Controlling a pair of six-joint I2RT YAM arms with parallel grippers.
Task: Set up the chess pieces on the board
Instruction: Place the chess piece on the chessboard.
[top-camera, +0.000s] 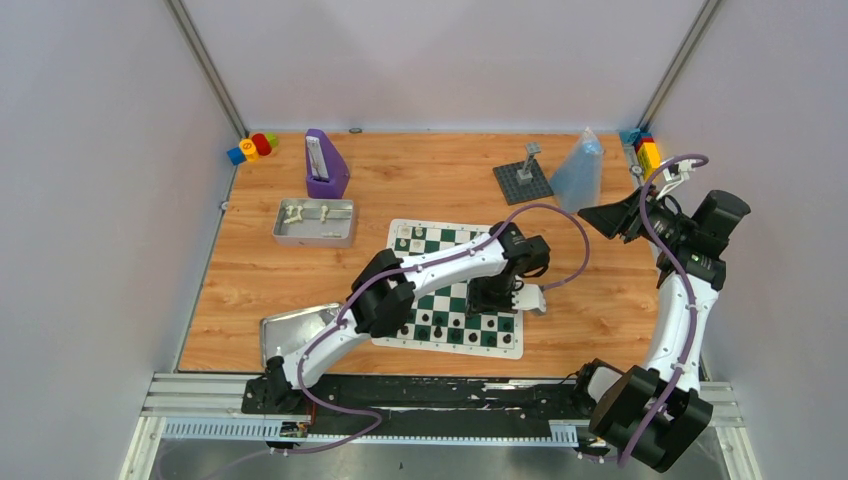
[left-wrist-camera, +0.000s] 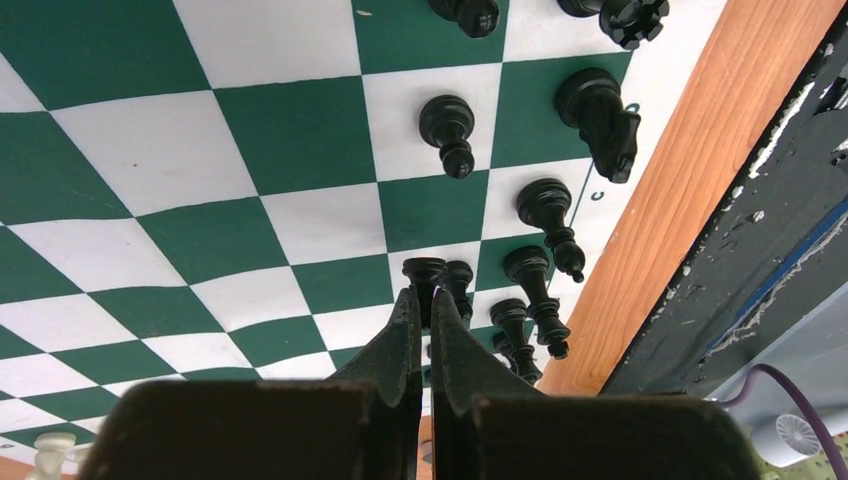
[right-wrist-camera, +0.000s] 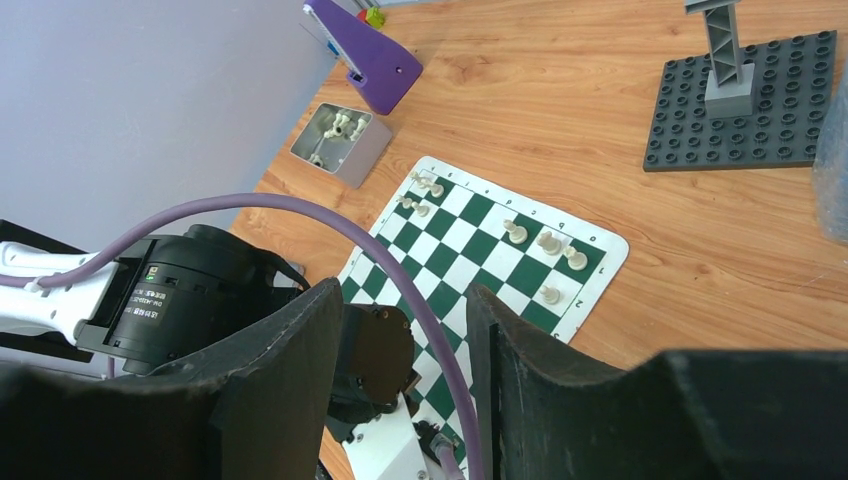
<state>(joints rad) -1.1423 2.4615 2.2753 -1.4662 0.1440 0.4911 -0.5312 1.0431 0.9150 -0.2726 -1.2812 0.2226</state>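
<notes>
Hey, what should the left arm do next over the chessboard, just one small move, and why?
Probably open the left gripper a little to let the pawn go. Its jaws are shut with the tips right at a black pawn, and other black pieces crowd close, so any sideways move could knock them over.
</notes>
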